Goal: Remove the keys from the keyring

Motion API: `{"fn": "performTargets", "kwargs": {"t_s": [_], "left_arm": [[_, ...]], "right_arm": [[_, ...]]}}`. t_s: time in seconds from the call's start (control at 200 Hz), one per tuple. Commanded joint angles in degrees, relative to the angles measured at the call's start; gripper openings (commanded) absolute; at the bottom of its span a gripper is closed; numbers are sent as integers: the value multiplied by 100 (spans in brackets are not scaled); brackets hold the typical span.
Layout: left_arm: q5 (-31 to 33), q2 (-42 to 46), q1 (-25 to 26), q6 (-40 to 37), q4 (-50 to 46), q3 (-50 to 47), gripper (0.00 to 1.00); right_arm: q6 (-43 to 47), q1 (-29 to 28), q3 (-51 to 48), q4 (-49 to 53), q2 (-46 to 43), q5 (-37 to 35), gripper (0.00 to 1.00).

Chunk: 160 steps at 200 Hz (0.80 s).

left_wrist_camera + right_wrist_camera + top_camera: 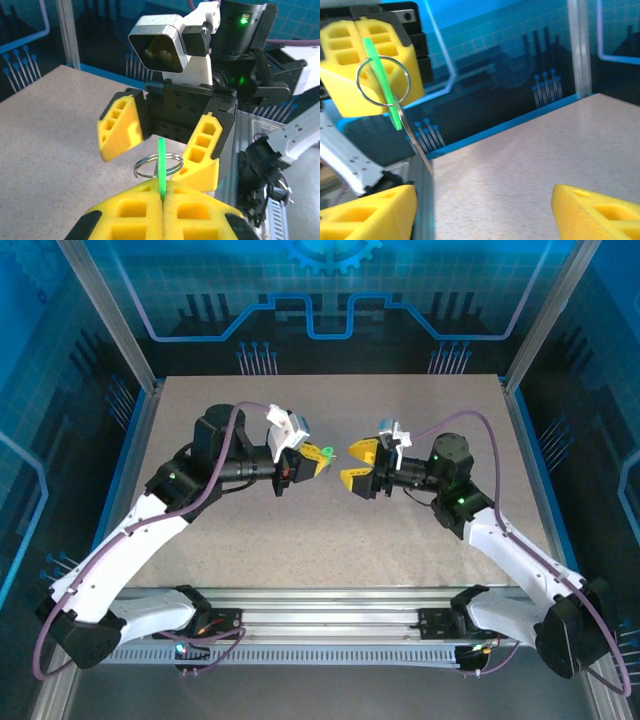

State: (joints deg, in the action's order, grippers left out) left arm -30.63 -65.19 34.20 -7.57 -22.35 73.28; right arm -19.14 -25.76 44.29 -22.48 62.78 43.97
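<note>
Left wrist view, nearest item: left gripper (pixel 162 192), jaws pressed fully together on the green key (pixel 161 162), which stood edge-up out of their seam.

Next item: keyring (pixel 137 169), a thin wire loop threaded on the key. It hung free just past the yellow tips, and the key was not yet off it.

Beyond: right gripper (pixel 352 465), facing the loop but short of it. Its jaws were spread wide and held nothing.

Farthest: speckled bench (pixel 45 130), well below both grippers.

Hazards, as judged:
- The wire is fine and loose, so closing jaws could miss it or knock it swinging.
- The jaws could shut on the key instead of the ring, and no separation would follow.
- A hard pull could drag the key out of the left pinch and drop both pieces to the bench.

Not determinable:
- The ring's split could not be made out.
- How deep the key sat in the left jaws was hidden.
- In the blurred right wrist view, the grey blade (pixel 415 142) ran down behind the loop, its tip indistinct.
- Whether further keys hung there could not be told.
</note>
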Motion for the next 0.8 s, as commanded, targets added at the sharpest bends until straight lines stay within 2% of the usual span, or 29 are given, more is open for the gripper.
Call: {"fn": "performTargets", "kwargs": {"t_s": [0.0,0.11,0.265,0.39,0.49,0.575,0.675,0.795], "left_arm": [[-544,-47,-10,-29,-196,218,0],[-760,-63,-23,-29,-164,215,0],[-937,-91,-30,-30,-97,215,0],[-1087,-113,-37,-7,-44,252,0],[-1093,-126,-61,9,-26,252,0],[-1111,-132,-64,41,7,244,0],[-1091,-133,-71,59,33,243,0],[-1081,-126,-76,80,112,222,0]], "right_arm": [[-273,63,0,-990,121,830,75],[-727,136,7,-1627,281,1216,75],[-1513,261,50,-2576,581,1526,66],[-2547,342,186,-3822,948,1916,51],[-3552,482,255,-5004,1308,1916,42],[-4151,510,398,-5601,1591,1940,35],[-4485,387,552,-5899,1782,2114,34],[-4446,220,558,-5899,1783,2340,41]]}}
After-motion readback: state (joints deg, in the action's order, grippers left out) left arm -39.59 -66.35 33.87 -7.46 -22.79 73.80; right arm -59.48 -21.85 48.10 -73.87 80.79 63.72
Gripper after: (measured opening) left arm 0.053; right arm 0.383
